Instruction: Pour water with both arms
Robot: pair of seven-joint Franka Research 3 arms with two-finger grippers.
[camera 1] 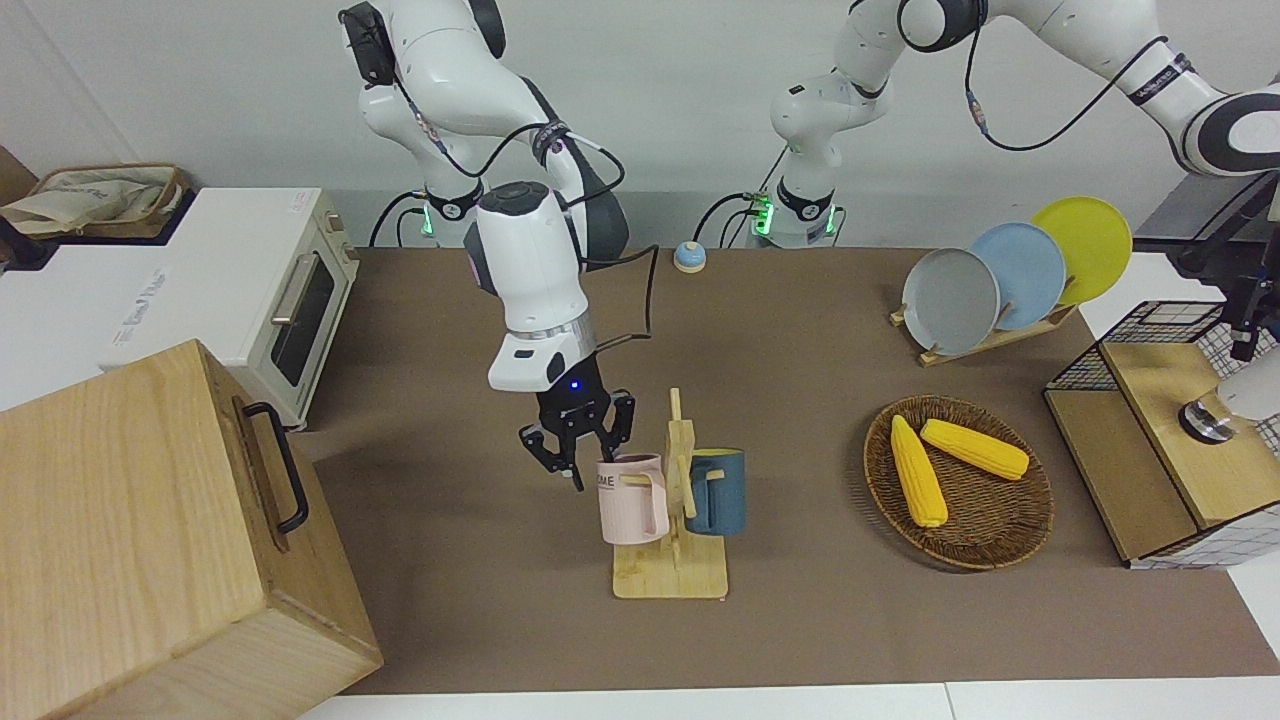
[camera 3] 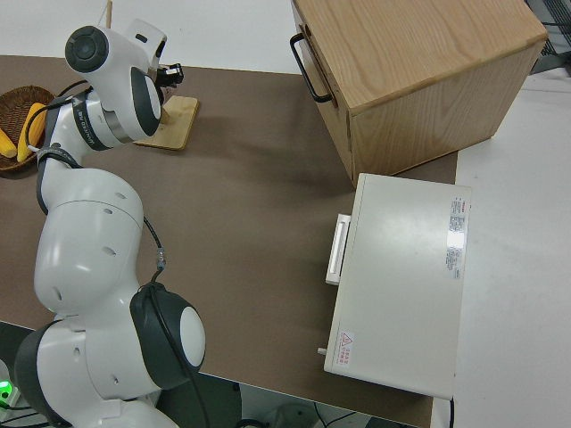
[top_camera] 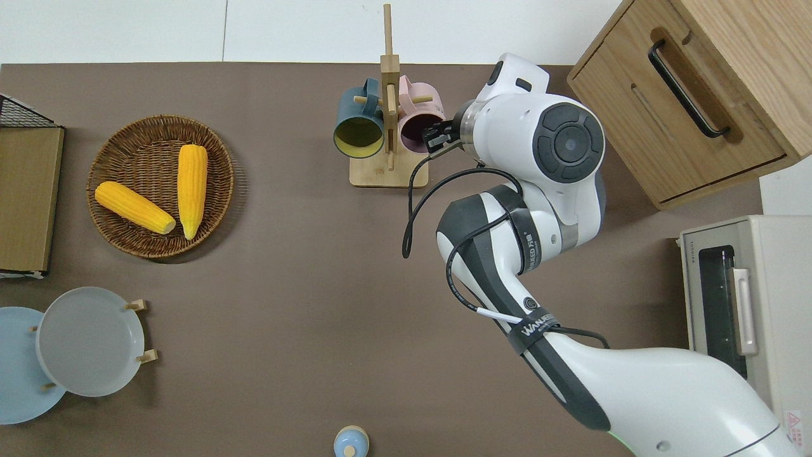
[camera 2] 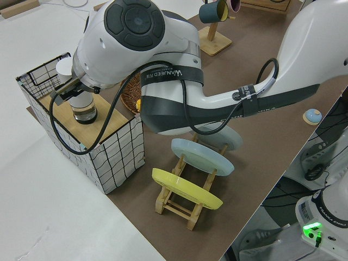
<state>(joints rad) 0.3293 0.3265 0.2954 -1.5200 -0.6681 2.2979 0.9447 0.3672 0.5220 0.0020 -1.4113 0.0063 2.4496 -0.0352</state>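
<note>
Right claw point(camera 1: 578, 447) hangs with fingers closing at the rim of the pink mug point(camera 1: 631, 500), which hangs on the wooden mug rack point(camera 1: 676, 560) beside the blue mug point(camera 1: 717, 492). Left claw point(camera 2: 66, 93) sits over a small glass cup point(camera 2: 82, 109) on the wire-basket shelf; can't tell its finger state. Mug looks rigid, light, glazed and slick, breakable. Best grip: pinch rim wall, lift off peg.
</note>
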